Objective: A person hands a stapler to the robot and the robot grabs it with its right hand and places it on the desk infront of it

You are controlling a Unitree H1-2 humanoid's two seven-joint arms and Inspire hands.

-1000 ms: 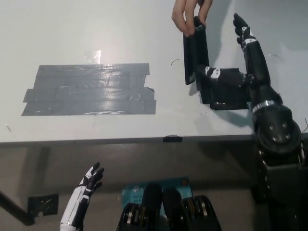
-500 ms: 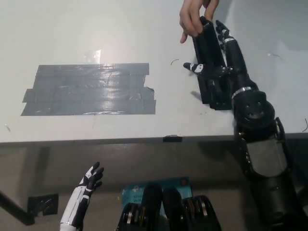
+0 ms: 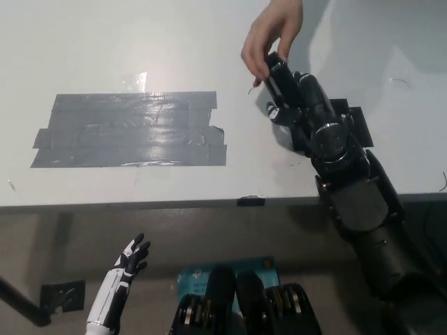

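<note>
Nearest the camera, at the lower left below the desk edge, the white left hand (image 3: 131, 257) rests with its fingers spread and holding nothing, just as it was half a second ago.

The black right arm (image 3: 363, 209) now crosses the front edge of the desk (image 3: 209, 42) less steeply than before, its forearm having swung toward picture left. On the white desktop to the left lies a broad patch of grey duct tape (image 3: 129, 131), unchanged. Under the forearm a black flat patch (image 3: 353, 118) on the desk shows at its right side, where earlier the arm hid more of it.

Farther off, the right hand (image 3: 290, 98) has closed around the black stapler (image 3: 278, 77), its fingers wrapped on the lower part. The stapler is held above the desk, more foreshortened than in the earlier picture, where it stood longer beside the extended fingers.

At the far end, the person's hand (image 3: 271, 35) still pinches the top of the stapler, and has shifted slightly toward picture left.
</note>
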